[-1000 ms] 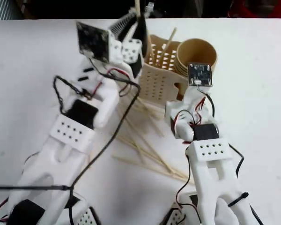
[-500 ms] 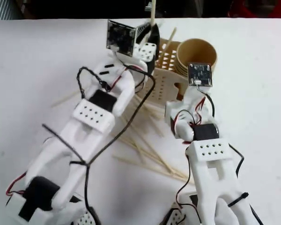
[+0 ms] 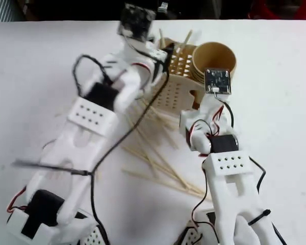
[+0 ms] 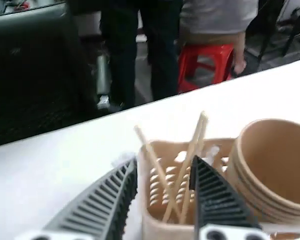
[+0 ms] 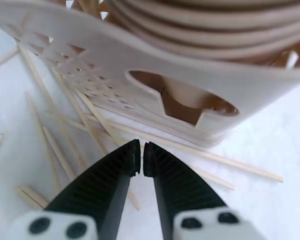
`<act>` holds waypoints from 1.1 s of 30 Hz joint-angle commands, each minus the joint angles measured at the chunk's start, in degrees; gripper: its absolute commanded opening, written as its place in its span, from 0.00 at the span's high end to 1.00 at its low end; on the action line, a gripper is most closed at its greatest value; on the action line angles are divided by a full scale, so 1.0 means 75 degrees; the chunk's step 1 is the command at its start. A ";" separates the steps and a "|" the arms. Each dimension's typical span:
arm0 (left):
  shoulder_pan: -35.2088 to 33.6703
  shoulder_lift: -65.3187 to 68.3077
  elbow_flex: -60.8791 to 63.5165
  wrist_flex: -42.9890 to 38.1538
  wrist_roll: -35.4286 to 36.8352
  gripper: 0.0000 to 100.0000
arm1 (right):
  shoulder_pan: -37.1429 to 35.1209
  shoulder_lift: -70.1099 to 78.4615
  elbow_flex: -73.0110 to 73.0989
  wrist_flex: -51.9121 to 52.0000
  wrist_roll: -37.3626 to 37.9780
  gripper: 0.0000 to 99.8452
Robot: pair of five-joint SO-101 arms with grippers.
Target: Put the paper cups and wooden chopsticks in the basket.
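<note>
The perforated beige basket [image 3: 174, 87] stands at the table's far middle, with a stack of paper cups [image 3: 214, 58] in its right part and a few wooden chopsticks [image 3: 186, 37] upright in its left part. My left gripper [image 4: 162, 192] is open astride the basket's [image 4: 162, 227] near corner, with the standing chopsticks [image 4: 190, 155] beyond its fingers and the cups [image 4: 275, 165] beside them. My right gripper [image 5: 141, 156] is shut on nothing, low over the table just outside the basket's handle wall [image 5: 180, 100]. Several loose chopsticks [image 3: 163, 166] lie between the arms.
More chopsticks [image 5: 240, 166] lie on the white table right by the right gripper's tips. The table's far edge [image 3: 255, 20] runs just behind the basket. A red stool [image 4: 207, 60] and a person's legs are off the table behind.
The left arm swung right to the basket carrying an upright chopstick. That chopstick now stands in the basket and the left gripper is open. The right arm has not moved.
</note>
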 commanded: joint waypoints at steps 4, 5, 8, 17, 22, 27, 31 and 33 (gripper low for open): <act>-0.0897 -0.0076 -0.3200 0.4548 -0.0574 0.82 | 0.0029 -0.0182 -0.0059 -0.0147 0.0000 0.97; -0.0955 -0.0076 -0.3481 0.5029 -0.0844 0.82 | 0.0029 -0.0170 -0.0059 -0.0147 0.0000 0.97; -0.1237 -0.0064 -0.3821 0.6037 -0.1395 0.82 | 0.0018 -0.0170 -0.0059 -0.0147 0.0000 0.97; -0.2081 -0.0064 -0.3470 0.7666 -0.2180 0.82 | 0.0018 -0.0158 -0.0059 -0.0147 0.0000 0.97; -0.2362 -0.0076 -0.2813 0.8064 -0.2579 0.82 | 0.0018 -0.0147 -0.0047 -0.0147 0.0000 0.97; -0.2866 -0.0076 -0.2051 0.7982 -0.2684 0.82 | 0.0018 -0.0147 -0.0047 -0.0147 0.0000 0.97; -0.2913 -0.0076 -0.1395 0.7971 -0.2684 0.82 | 0.0018 -0.0147 -0.0047 -0.0147 0.0000 0.97; -0.2913 -0.0076 -0.0961 0.7760 -0.2696 0.82 | 0.0018 -0.0147 -0.0047 -0.0147 0.0000 0.97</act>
